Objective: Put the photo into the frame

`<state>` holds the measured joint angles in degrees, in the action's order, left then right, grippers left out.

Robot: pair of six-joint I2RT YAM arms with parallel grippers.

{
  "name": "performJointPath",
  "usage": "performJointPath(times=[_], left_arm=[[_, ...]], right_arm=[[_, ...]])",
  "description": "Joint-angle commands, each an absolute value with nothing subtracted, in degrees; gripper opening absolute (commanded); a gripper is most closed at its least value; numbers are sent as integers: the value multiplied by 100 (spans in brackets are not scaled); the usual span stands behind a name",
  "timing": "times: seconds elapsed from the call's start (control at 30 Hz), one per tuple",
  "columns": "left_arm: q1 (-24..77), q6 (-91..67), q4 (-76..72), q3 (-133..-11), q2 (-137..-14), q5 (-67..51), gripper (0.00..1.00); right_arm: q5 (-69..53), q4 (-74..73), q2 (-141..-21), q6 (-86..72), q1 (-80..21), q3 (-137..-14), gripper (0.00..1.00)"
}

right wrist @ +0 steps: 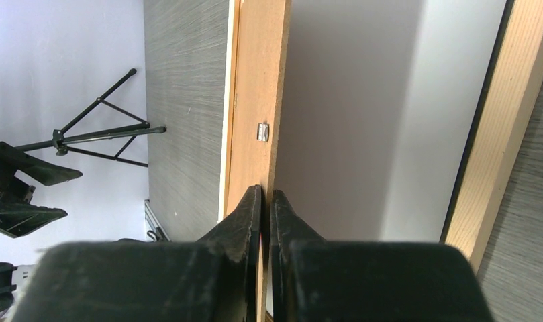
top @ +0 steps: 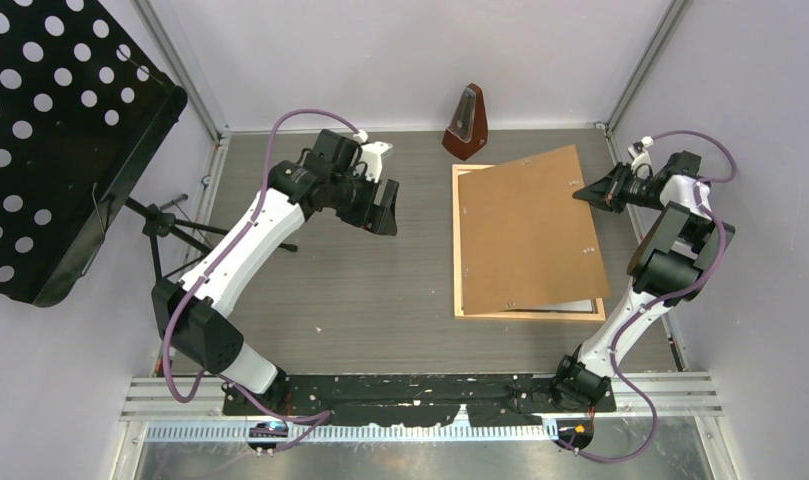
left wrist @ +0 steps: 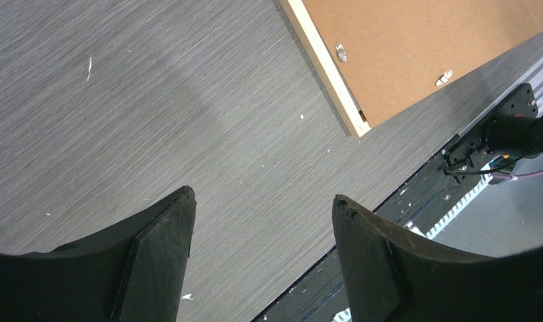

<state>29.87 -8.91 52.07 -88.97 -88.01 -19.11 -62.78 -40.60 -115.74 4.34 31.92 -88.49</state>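
Note:
The light wood frame lies flat on the table at the right. The brown backing board rests on it askew, with its right edge raised. My right gripper is shut on that raised edge; in the right wrist view the fingers pinch the board edge-on. Under the board a white sheet, the photo's plain back, lies inside the frame moulding; its picture side is hidden. A white strip shows at the frame's near edge. My left gripper is open and empty above bare table, left of the frame.
A brown metronome stands at the back, just beyond the frame. A black perforated music stand with tripod legs fills the left side. White walls close in the table. A black rail runs along the front edge.

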Motion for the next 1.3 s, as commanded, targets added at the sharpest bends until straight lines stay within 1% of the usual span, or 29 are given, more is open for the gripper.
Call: performJointPath(times=[0.0, 0.77, 0.93, 1.27], left_arm=[[2962, -817, 4986, -8895, -8754, -2010, 73], [2979, -810, 4984, -8926, -8841, -2021, 73], [2988, -809, 4988, -8930, -8848, -2014, 73], [3006, -791, 5016, -8978, -8925, -2008, 73]], right_arm=[[-6361, -3360, -11277, 711, 3221, -8796, 6], [-6865, -2852, -10965, 740, 3603, -8038, 6], [-6994, -2598, -10967, 587, 3599, -8042, 6], [-7183, -2539, -11025, 639, 3590, -8199, 6]])
